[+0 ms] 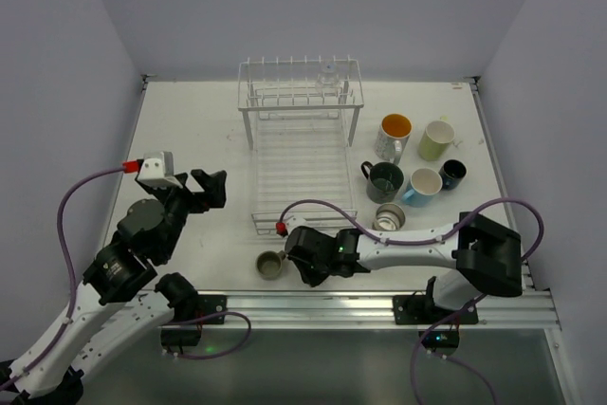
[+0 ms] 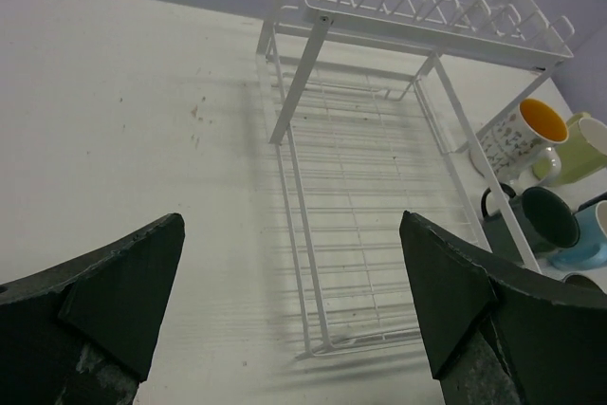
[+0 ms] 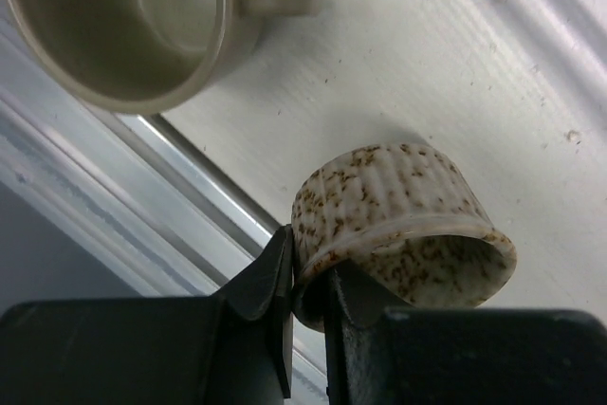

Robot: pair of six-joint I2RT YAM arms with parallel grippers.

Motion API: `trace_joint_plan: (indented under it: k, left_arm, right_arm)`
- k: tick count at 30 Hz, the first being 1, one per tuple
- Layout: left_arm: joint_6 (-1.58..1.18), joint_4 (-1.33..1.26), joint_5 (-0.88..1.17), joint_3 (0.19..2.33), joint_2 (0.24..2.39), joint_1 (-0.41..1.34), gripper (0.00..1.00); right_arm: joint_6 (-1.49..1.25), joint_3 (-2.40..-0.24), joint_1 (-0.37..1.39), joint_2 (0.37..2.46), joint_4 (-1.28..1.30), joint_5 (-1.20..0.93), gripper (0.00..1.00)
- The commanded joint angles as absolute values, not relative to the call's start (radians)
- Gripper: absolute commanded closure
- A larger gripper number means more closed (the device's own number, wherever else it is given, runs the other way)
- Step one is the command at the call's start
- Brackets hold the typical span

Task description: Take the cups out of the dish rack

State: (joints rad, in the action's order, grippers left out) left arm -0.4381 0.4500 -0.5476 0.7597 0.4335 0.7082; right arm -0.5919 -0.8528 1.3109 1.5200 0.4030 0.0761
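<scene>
The white wire dish rack [image 1: 299,154] stands mid-table, and a clear glass [image 1: 329,77] sits on its upper shelf. My right gripper [image 3: 308,296] is shut on the rim of a tan speckled cup [image 3: 398,215], tilted low over the table near the front rail. The small olive cup [image 3: 133,21] stands just beside it, and it also shows in the top view [image 1: 271,266]. My left gripper [image 2: 289,282] is open and empty, left of the rack's near end [image 2: 360,196]. In the top view the right gripper [image 1: 311,267] hides the speckled cup.
Right of the rack stand a white cup with orange inside [image 1: 395,135], a pale yellow-green cup [image 1: 436,139], a dark green cup [image 1: 385,180], a light blue cup [image 1: 422,187], a small dark cup [image 1: 452,174] and a brownish cup [image 1: 389,217]. A metal rail [image 1: 379,303] runs along the front edge.
</scene>
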Motion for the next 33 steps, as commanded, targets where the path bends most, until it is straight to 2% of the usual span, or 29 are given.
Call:
trace_joint_plan:
  k: [1,2,4,6,7,10,16,21,24,25,27,33]
  left_arm:
    - [-0.408,0.423,-0.588,0.744,0.437,0.71,0.0]
    - [-0.407,0.422,-0.586,0.742,0.437,0.71,0.0]
    - [-0.407,0.42,-0.58,0.736,0.437,0.71,0.0]
    - [-0.402,0.414,-0.575,0.733,0.439,0.71,0.0]
    - [-0.402,0.414,-0.571,0.733,0.442,0.71,0.0]
    - [-0.405,0.413,-0.561,0.736,0.446,0.71,0.0]
    - [-0.41,0.403,-0.523,0.759,0.462,0.712,0.0]
    - [-0.41,0.376,-0.43,0.83,0.532,0.71,0.0]
    - [-0.408,0.313,-0.355,0.885,0.626,0.712,0.0]
    - [-0.408,0.301,-0.307,0.923,0.693,0.712,0.0]
    - [-0.413,0.267,-0.253,0.998,0.773,0.71,0.0]
    - [-0.402,0.215,-0.192,1.234,1.092,0.721,0.0]
  right_arm:
    - [-0.598,-0.919,1.316,1.554,0.382,0.155,0.98]
    - [-0.601,-0.923,1.318,1.56,0.385,0.159,0.96]
    - [-0.609,-0.939,1.321,1.574,0.393,0.17,0.88]
    - [-0.612,-0.946,1.324,1.58,0.397,0.172,0.75]
    - [-0.615,-0.956,1.327,1.582,0.402,0.172,0.65]
    - [-0.621,-0.966,1.333,1.56,0.417,0.184,0.57]
    - [-0.627,-0.954,1.333,1.442,0.405,0.17,0.53]
    - [-0.623,-0.925,1.344,1.251,0.399,0.161,0.5]
    - [-0.597,-0.907,1.347,1.07,0.39,0.187,0.42]
    - [-0.589,-0.904,1.345,1.019,0.388,0.205,0.36]
    - [-0.563,-0.903,1.347,0.868,0.384,0.28,0.33]
    - [-0.519,-0.948,1.344,0.588,0.37,0.48,0.33]
